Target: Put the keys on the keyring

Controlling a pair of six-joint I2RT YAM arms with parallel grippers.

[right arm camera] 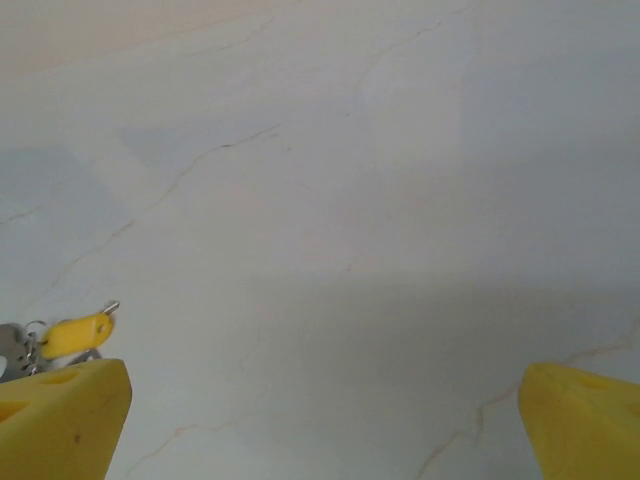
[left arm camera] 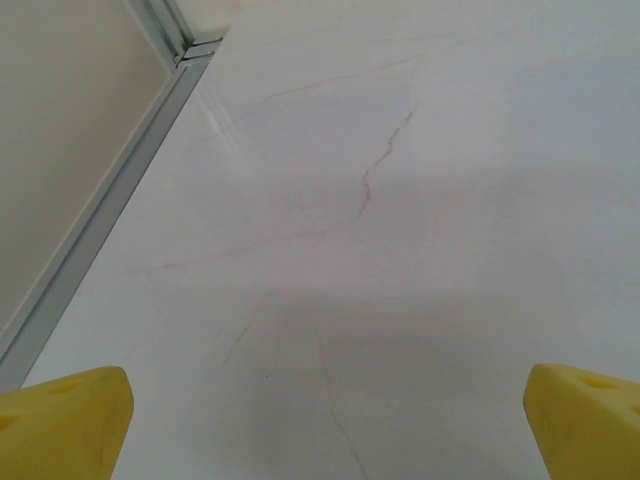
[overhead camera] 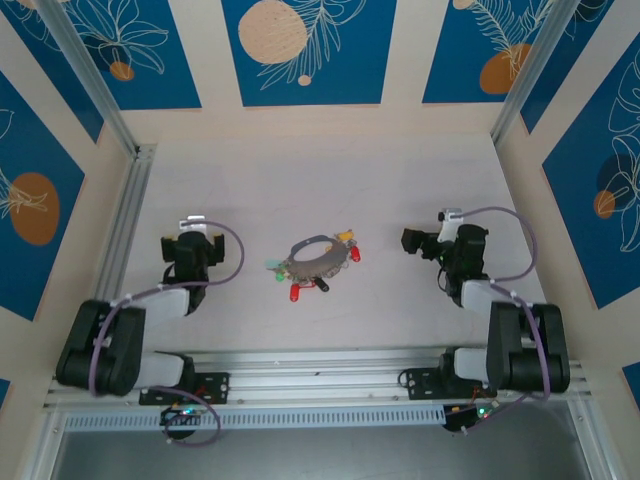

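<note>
Both arms stand off, with the work lying between them.
The large thin grey metal keyring (overhead camera: pixel 318 262) lies flat in the middle of the pale table (overhead camera: pixel 400 180). The small silvery keys (overhead camera: pixel 295 292), with red, green and yellow plastic heads, fan round its rim. I judge them threaded, though I can't confirm each one. My left gripper (left arm camera: pixel 325 425) and right gripper (right arm camera: pixel 320 420) hang well to either side, jaws wide apart and empty, which leaves the bundle clear for checking.

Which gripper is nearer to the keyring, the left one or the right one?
Right. The right gripper stands open just to the right of the keyring; the left gripper, also open, stands farther off on its left.
</note>
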